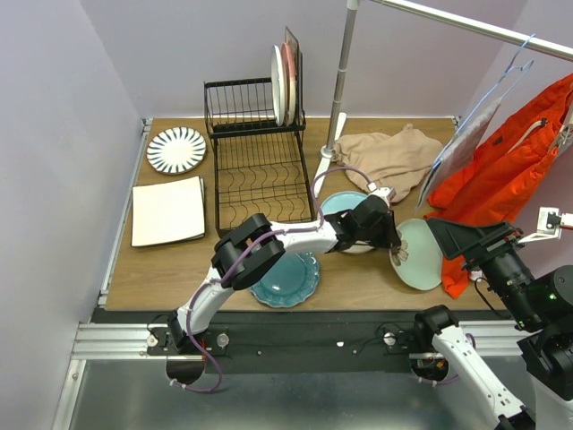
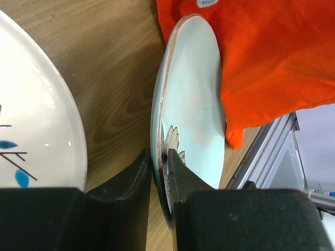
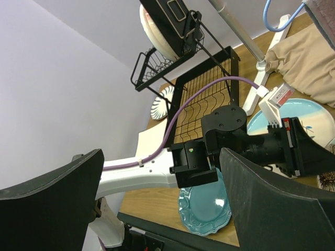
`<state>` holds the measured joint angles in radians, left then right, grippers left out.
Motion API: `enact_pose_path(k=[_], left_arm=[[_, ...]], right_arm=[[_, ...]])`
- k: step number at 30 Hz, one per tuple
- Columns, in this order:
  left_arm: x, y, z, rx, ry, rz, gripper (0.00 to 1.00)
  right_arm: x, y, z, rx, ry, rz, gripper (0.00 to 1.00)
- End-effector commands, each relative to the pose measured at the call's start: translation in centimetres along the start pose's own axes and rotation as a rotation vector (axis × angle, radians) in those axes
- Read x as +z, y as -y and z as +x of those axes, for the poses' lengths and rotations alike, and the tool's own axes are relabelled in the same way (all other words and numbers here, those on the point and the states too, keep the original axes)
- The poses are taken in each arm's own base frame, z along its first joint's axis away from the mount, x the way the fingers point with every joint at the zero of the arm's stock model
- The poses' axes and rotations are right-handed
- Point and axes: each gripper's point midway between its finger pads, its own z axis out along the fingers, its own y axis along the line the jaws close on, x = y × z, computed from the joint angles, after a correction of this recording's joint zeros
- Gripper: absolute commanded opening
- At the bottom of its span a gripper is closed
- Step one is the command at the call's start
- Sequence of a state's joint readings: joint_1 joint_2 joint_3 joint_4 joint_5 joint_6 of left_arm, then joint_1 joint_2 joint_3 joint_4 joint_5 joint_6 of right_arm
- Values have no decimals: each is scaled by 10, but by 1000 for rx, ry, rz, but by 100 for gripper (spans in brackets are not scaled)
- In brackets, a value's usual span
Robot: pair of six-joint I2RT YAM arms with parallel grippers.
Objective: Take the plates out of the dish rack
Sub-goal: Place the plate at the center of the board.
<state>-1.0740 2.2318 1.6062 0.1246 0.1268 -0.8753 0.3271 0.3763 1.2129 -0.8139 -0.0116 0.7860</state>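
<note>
Plate (image 2: 194, 89) rim pinched inside left end effector (image 2: 158, 157), tilted on edge

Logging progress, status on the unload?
Left gripper shut on rim of pale green plate. Right gripper open, empty. Orange garment crowds the plate; plates left in dish rack.

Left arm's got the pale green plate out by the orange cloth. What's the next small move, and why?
Probably lower the pale green floral plate flat onto the wooden table before opening: the left fingers grip its rim, and it stands tilted beside the orange garment.
</note>
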Motion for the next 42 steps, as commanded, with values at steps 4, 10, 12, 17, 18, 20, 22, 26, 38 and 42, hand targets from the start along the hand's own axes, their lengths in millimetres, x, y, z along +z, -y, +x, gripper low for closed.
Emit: enact_pose_path(k=[4,10,12,17,18,20,22,26,38,42], left_arm=[[3,25,6,13,15,61,30],[2,22,18,11,1,46,38],[1,23,21,20,2,43,38],[-1,9,26,-17,11,-19,41],[-2,9,25,-21,15,-23,53],[-4,8,25,-20,17,-33,53],[-5,8,23,-17,24,-43,53],[-6,5,30,-7,10,-70,53],[-7,6,45,-53,11,-122,55],[-3,8,55,-65,-17,-140,58]], right_arm=[[-4,5,-2,-7,14,25,100],[-5,2,-4,4,22,19,100],[-4,2,-3,4,13,17,100],[-4,10,2,12,15,32,100],[-4,10,3,9,11,32,100],[-4,8,2,4,11,26,100],[-5,7,1,-2,14,22,100],[-9,7,-3,-5,35,24,100],[-11,5,-2,-7,29,12,100],[-11,2,-5,-8,30,4,100]])
